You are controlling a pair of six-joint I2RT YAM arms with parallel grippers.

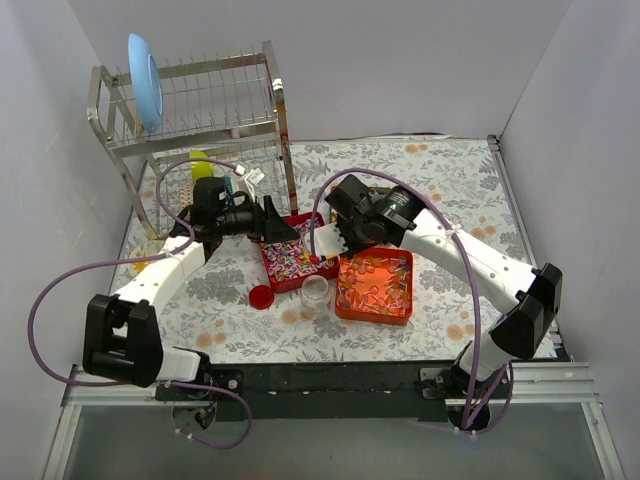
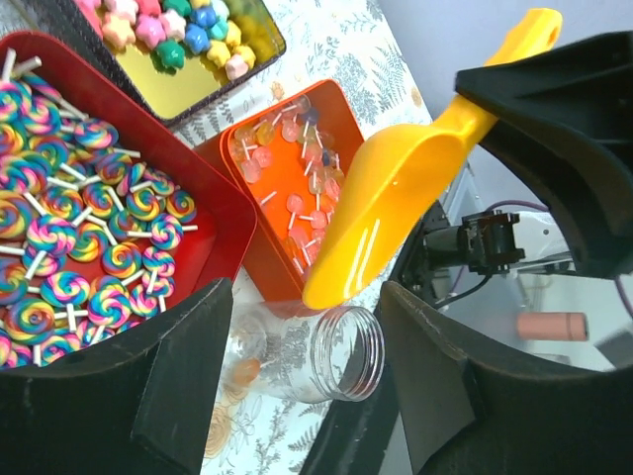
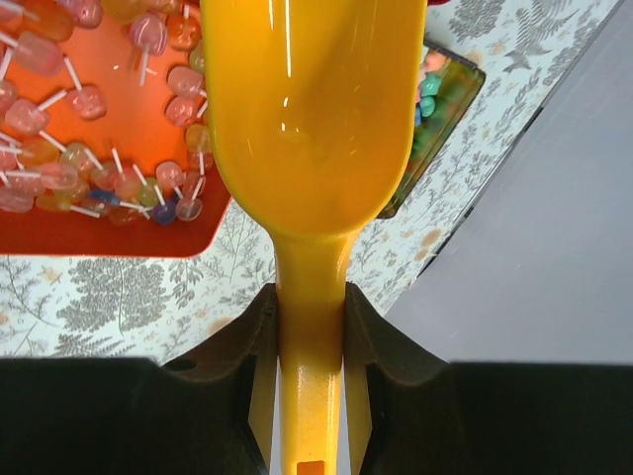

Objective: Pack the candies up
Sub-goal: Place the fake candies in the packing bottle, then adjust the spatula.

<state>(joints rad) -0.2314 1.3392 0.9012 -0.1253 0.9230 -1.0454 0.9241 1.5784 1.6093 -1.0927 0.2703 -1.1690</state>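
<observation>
Striped swirl candies (image 2: 89,247) fill the red tray (image 1: 290,262). Clear-wrapped reddish candies (image 3: 69,129) lie in the orange tray (image 1: 377,290), and pastel candies (image 2: 168,30) sit in a dark tray beyond. A clear open jar (image 1: 315,290) stands between the two trays. My left gripper (image 1: 272,222) hovers over the red tray, open and empty; in its wrist view the jar (image 2: 316,351) shows below the gap (image 2: 307,327). My right gripper (image 3: 310,307) is shut on the yellow scoop's handle, and the scoop bowl (image 2: 386,198) hangs over the red tray near the jar.
A round red lid (image 1: 261,296) lies on the flowered cloth left of the jar. A metal dish rack (image 1: 190,110) holding a blue plate (image 1: 145,80) stands at the back left. Grey walls close in both sides.
</observation>
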